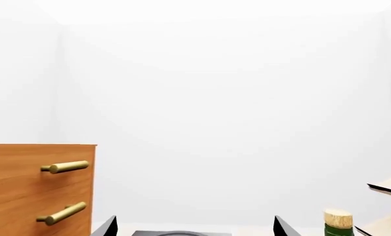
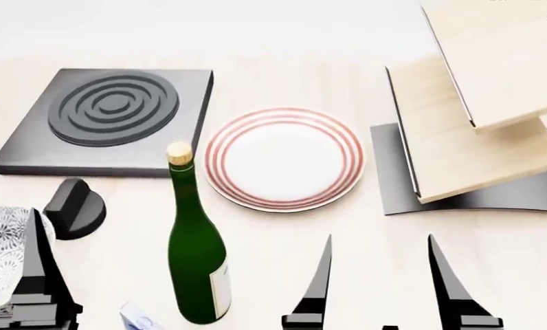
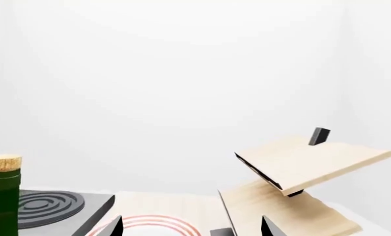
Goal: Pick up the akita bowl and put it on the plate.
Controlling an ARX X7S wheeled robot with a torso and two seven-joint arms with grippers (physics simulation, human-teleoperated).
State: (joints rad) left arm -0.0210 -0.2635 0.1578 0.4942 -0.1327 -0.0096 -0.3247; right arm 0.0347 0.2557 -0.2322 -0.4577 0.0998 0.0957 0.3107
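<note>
The akita bowl (image 2: 1, 254), white with a dense dark floral pattern, sits at the near left edge of the head view. It is partly hidden behind one dark finger (image 2: 40, 265) of my left gripper. The left gripper (image 1: 194, 228) is open, and the bowl does not show in its wrist view. The plate (image 2: 284, 158), white with thin red rings, lies flat mid-table. My right gripper (image 2: 380, 240) hovers open and empty just in front of the plate. In the right wrist view the plate's rim (image 3: 150, 223) shows between that gripper's (image 3: 190, 227) spread fingers.
A tall green corked bottle (image 2: 196, 261) stands between the bowl and the plate. A square grey stove burner (image 2: 108, 117) lies far left with a black knob-like block (image 2: 72, 206) in front. A wooden shelf rack (image 2: 475, 117) stands right. A wooden drawer cabinet (image 1: 38, 191) is far left.
</note>
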